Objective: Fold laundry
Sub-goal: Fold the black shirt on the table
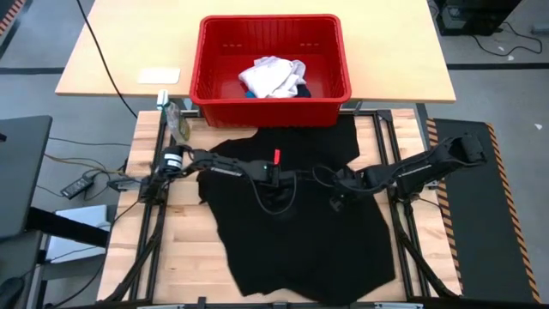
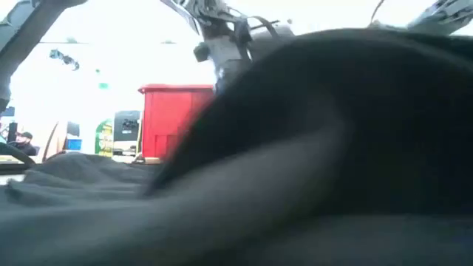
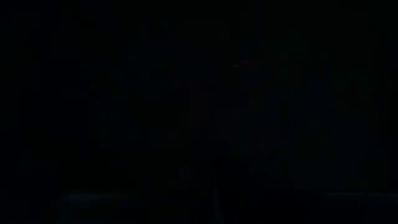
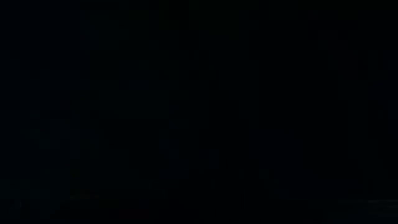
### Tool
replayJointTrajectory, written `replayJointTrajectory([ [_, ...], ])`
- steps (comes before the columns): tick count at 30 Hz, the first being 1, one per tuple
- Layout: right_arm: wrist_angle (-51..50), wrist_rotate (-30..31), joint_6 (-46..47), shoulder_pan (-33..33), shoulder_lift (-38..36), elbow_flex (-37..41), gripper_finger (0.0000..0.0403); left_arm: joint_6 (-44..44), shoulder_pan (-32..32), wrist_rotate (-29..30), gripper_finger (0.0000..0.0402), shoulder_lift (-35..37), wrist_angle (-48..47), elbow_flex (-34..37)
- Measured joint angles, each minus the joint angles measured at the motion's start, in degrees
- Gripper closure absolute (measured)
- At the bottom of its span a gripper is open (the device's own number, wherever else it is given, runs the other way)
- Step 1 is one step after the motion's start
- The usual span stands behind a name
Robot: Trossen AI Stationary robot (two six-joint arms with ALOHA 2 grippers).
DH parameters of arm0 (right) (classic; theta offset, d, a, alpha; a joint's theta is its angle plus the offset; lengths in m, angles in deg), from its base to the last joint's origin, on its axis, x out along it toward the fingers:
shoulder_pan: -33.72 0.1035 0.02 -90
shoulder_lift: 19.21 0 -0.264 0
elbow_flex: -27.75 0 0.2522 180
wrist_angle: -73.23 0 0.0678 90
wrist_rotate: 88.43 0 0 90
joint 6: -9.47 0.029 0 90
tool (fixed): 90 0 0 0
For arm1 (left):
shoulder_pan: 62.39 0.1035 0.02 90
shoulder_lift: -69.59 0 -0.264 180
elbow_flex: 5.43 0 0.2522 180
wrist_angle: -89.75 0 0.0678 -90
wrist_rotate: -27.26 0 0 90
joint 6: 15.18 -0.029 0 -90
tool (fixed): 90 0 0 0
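1. Large black cloth shirt [image 1: 292, 215] lies spread flat on the wooden table [image 1: 171, 257], directly beneath both grippers, long axis running from the red plastic basket [image 1: 271, 69] toward the near edge.
2. Left gripper [image 1: 276, 174] and right gripper [image 1: 337, 182], fingers pressed together, are apart over mid-shirt, equally near; whether cloth is pinched cannot be told.
3. White garment [image 1: 270, 75] lies beyond them, in the basket.

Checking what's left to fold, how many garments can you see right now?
3: black shirt spread on the table, white garment and blue piece in the red basket. More may be hidden beneath.
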Motion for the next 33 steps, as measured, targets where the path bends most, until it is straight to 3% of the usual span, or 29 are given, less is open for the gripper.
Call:
replayJointTrajectory([
  [6,-6.75,6.11,-6.57,-6.93,0.26,-2.9,0.0392,6.86,1.3,5.9,0.0391,-4.73,17.41,0.0],
  [10,-13.01,9.19,-7.79,-9.83,0.25,-4.8,0.0392,11.07,4.23,7.02,0.0391,-4.81,20.68,0.0],
  [14,-13.95,7.24,-7.77,-9.21,-0.87,-6.94,0.0384,8.81,5.64,6.44,0.0391,0.81,13.59,0.11],
  [18,-9.78,4.81,-5.65,-5.71,-2.9,-8.79,0.0374,4.34,4.99,7.04,0.039,8.6,-0.17,-0.09],
  [26,11.96,6.41,-0.3,2.01,-3.02,-7.68,0.0366,4.74,0.53,14.94,0.0353,20.1,-13.19,0.59],
  [29,18.0,6.4,0.09,4.57,-2.04,-7.52,0.0366,4.89,-0.55,17.86,0.0329,24.26,-13.95,6.96],
  [33,24.42,6.53,-2.25,7.45,-0.06,-7.52,0.0363,8.66,-0.59,15.42,0.0299,33.73,-7.84,23.29],
])
